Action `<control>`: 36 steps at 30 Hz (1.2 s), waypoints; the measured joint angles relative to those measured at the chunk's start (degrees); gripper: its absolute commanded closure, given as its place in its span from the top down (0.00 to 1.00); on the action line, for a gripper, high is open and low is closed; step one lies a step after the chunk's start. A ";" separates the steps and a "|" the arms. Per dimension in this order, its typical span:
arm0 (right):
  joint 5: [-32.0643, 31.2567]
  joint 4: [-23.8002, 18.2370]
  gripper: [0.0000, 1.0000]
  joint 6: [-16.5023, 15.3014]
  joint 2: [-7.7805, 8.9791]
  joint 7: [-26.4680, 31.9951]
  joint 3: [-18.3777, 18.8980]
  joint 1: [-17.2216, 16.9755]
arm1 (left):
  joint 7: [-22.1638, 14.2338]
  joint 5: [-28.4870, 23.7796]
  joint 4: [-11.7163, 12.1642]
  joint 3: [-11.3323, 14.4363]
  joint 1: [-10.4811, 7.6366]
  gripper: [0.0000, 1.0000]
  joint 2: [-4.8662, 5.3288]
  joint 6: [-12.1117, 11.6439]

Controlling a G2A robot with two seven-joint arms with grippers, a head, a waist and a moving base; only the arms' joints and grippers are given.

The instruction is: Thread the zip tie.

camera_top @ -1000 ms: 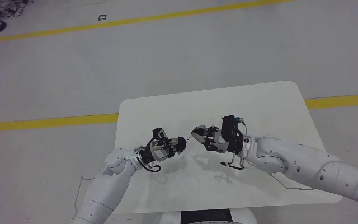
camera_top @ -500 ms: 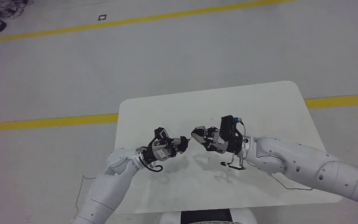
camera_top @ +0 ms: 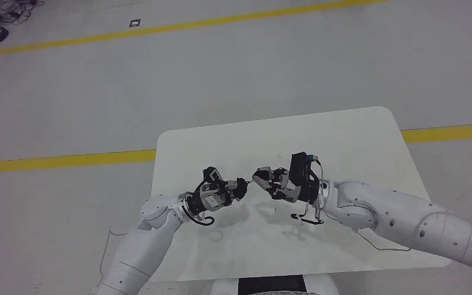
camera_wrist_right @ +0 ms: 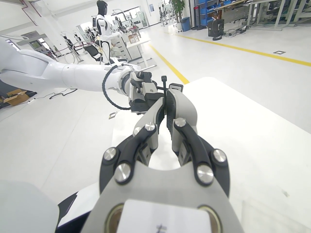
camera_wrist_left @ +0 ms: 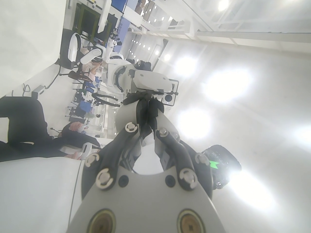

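Risk: zip tie (camera_wrist_right: 164, 86) tail buckling past its head if misaligned. Right gripper (camera_wrist_right: 167, 97) pinches it upright; left gripper (camera_wrist_left: 148, 113), closed, seemingly grips the tail.

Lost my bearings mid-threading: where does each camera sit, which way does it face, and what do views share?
Top view: above the arms, looking down at the table; both arms show.
Left wrist view: on the left wrist, tilted up at the ceiling; left gripper in front.
Right wrist view: on the right wrist, facing across the table; right gripper shut on the zip tie.
Shared: each wrist view shows the other arm's gripper.
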 measured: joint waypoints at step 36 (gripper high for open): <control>-1.32 2.05 1.00 0.00 0.03 -1.54 0.01 0.22 | 1.70 -2.46 -0.01 0.26 0.12 0.00 0.37 -1.65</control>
